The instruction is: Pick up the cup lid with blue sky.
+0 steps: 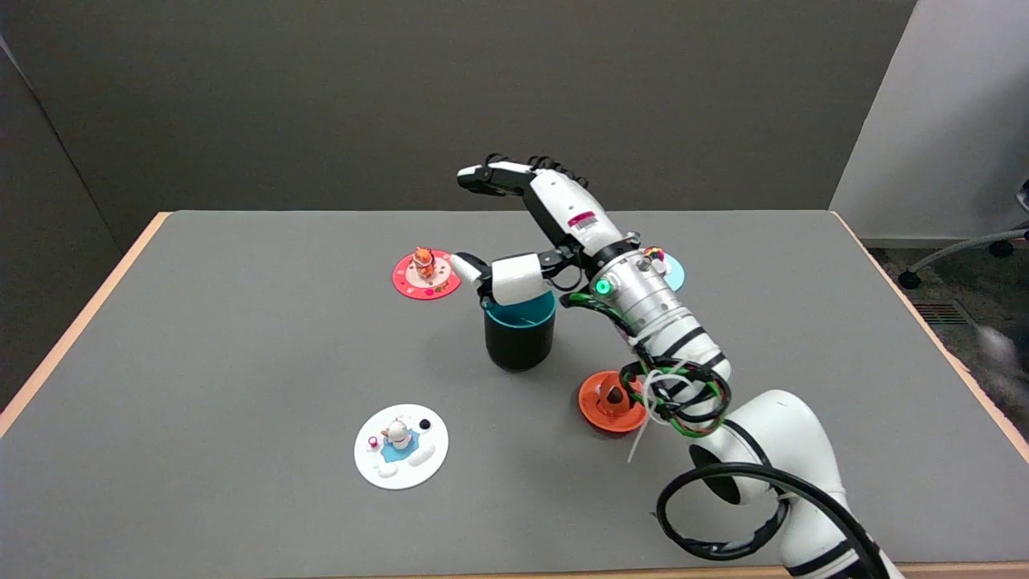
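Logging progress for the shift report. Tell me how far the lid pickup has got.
Done: nothing; no lid is lifted. In hand: the right hand hovers with its fingers spread above the cup, holding nothing. Left: reach, grip and raise the light blue lid, which lies on the table, mostly hidden behind the wrist.

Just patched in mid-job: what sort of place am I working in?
Probably a lab or office test station: a grey table with a wood edge, plain grey partition panels behind it, and an office chair's wheeled base on carpet at right.
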